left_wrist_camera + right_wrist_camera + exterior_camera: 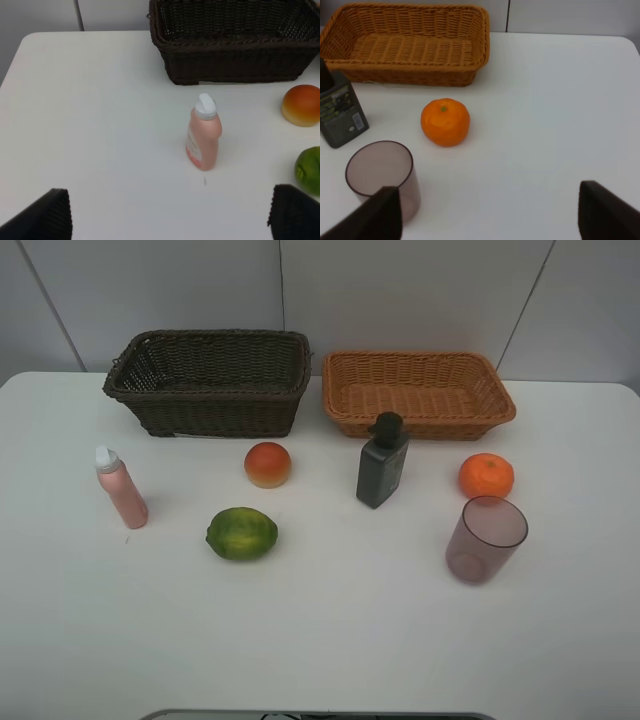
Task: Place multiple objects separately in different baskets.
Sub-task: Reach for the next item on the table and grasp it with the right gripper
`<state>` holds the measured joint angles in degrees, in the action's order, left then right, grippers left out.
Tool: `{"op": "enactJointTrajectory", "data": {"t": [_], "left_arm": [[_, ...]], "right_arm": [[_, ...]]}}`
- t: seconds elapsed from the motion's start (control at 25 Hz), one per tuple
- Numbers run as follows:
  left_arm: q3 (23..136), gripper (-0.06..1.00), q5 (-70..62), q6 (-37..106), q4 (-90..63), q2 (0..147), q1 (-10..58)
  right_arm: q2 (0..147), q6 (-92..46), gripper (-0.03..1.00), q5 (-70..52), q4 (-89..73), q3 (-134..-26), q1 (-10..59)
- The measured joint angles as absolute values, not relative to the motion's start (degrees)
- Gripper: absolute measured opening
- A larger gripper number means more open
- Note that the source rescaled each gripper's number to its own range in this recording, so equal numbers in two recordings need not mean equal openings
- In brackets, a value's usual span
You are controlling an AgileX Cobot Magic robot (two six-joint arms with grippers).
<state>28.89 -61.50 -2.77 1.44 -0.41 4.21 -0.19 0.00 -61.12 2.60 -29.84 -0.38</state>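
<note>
On the white table stand a pink white-capped bottle (122, 489) (203, 133), a red-orange round fruit (267, 463) (301, 104), a green oval fruit (241, 533) (309, 170), a dark grey pump bottle (382, 461) (339, 113), an orange mandarin (486, 476) (445, 122) and a translucent purple cup (485, 539) (382, 176). The dark brown basket (210, 382) (235, 42) and the light orange-tan basket (417, 393) (407, 44) stand empty at the back. Neither gripper shows in the exterior view. My left gripper (170, 217) is open and empty, short of the pink bottle. My right gripper (490, 212) is open and empty, short of the mandarin.
The table's rounded back corners (20, 380) and a tiled wall (400, 290) lie behind the baskets. A grey edge (320, 715) shows at the table's front.
</note>
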Motion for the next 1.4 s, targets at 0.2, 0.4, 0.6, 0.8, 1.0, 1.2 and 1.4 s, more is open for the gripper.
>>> {"op": "enactJointTrajectory", "data": {"t": [0.2, 0.4, 0.6, 0.8, 1.0, 1.2, 1.4], "left_arm": [[28.89, 1.00, -61.50, -2.77, 1.44, -0.41, 4.21], [28.89, 1.00, -61.50, -2.77, 1.44, -0.41, 4.21], [28.89, 1.00, -61.50, -2.77, 1.44, -0.41, 4.21], [28.89, 1.00, -61.50, -2.77, 1.44, -0.41, 4.21], [28.89, 1.00, -61.50, -2.77, 1.44, -0.41, 4.21], [28.89, 1.00, -61.50, -2.77, 1.44, -0.41, 4.21], [28.89, 1.00, -61.50, -2.77, 1.44, -0.41, 4.21]], "right_arm": [[-0.19, 0.00, 0.89, -61.12, 2.60, -29.84, -0.38], [-0.19, 0.00, 0.89, -61.12, 2.60, -29.84, -0.38], [-0.19, 0.00, 0.89, -61.12, 2.60, -29.84, -0.38], [-0.19, 0.00, 0.89, -61.12, 2.60, -29.84, -0.38], [-0.19, 0.00, 0.89, -61.12, 2.60, -29.84, -0.38], [3.45, 0.00, 0.89, -61.12, 2.25, -30.14, -0.38], [21.82, 0.00, 0.89, -56.52, 0.00, -35.30, -0.38]]}}
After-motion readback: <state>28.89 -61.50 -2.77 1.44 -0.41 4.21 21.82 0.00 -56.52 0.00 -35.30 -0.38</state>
